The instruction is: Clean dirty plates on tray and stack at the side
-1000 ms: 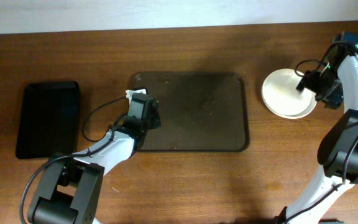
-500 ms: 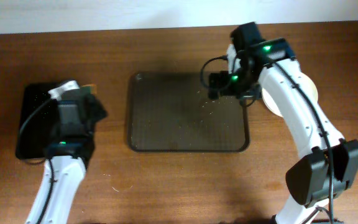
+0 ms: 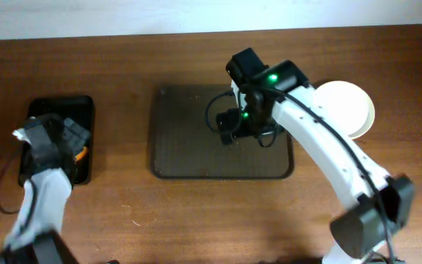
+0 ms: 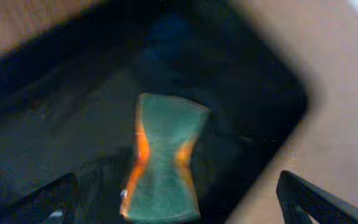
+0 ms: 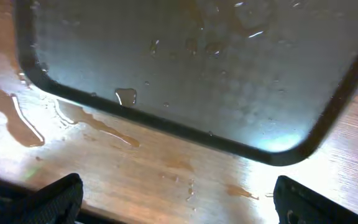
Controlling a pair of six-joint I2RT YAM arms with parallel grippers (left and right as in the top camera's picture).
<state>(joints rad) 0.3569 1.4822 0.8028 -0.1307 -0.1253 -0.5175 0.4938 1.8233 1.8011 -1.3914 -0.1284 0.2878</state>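
The dark brown tray (image 3: 189, 150) lies mid-table with no plate on it; its wet textured surface (image 5: 185, 62) fills the upper part of the right wrist view. A stack of white plates (image 3: 352, 106) sits on the table to the tray's right, partly hidden by the right arm; how many are in it does not show. My right gripper (image 3: 229, 128) hangs open over the tray's right half, with nothing between its fingers (image 5: 55, 199). My left gripper (image 3: 66, 141) is open above the small black tray (image 3: 50, 106). A green sponge (image 4: 163, 158) with orange sides lies loose in that tray between the spread fingers (image 4: 316, 199).
Water drops and streaks (image 5: 23, 124) lie on the wooden table (image 5: 185, 174) beside the brown tray's edge. The black tray's rim (image 4: 291, 106) borders bare wood on its right. The right arm (image 3: 321, 158) reaches across the table's right side.
My left arm swung from the brown tray to the black tray and opened; the sponge now lies there. My right arm left the plates and moved left over the brown tray.
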